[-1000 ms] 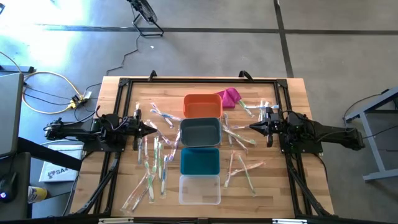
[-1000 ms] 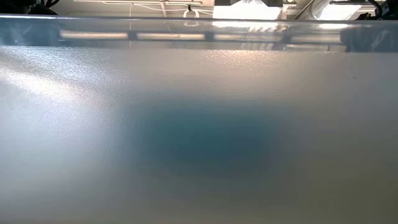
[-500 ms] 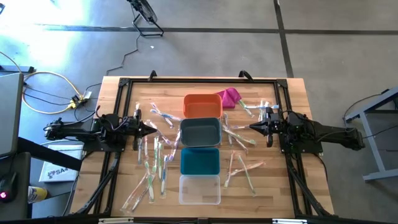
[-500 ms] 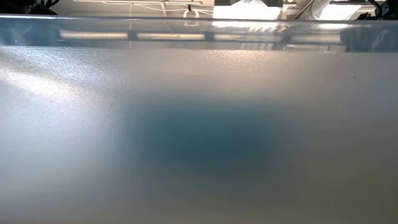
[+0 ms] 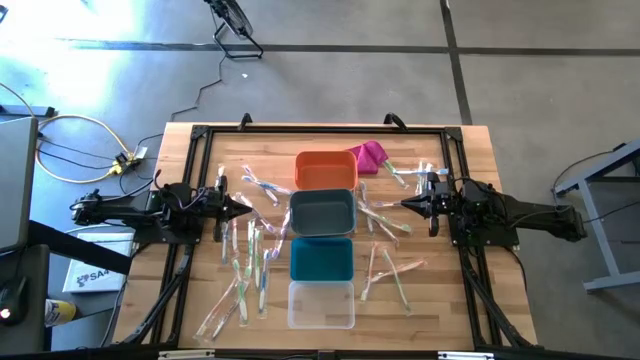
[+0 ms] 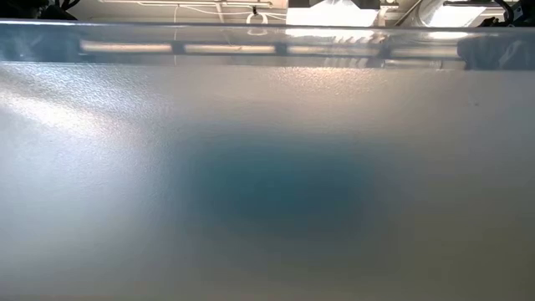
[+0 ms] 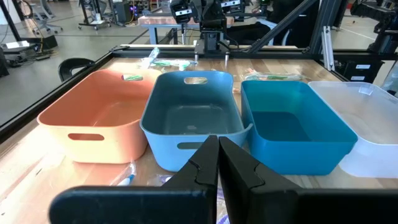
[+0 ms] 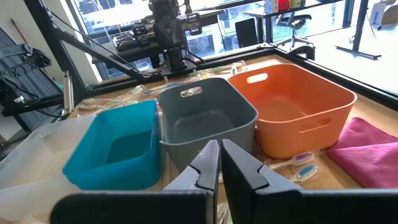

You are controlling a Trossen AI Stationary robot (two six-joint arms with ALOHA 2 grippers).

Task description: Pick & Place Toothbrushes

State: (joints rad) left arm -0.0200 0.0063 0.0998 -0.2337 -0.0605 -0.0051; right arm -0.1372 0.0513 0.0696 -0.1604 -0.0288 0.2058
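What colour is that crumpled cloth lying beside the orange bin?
Magenta pink. The crumpled cloth shows best in the right wrist view.

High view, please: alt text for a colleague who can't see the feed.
Four bins, orange, grey, teal and clear, run in a line down the middle of a wooden table. Wrapped toothbrushes lie scattered on both sides. The left claw and right claw, both shut, face the grey bin.

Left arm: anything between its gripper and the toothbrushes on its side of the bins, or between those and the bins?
Nothing visible blocks it. The left gripper, shut, sits beside the grey bin with toothbrushes scattered loose on bare table around it. The bins are open-topped with nothing over them. The right gripper waits, shut, across the bins.
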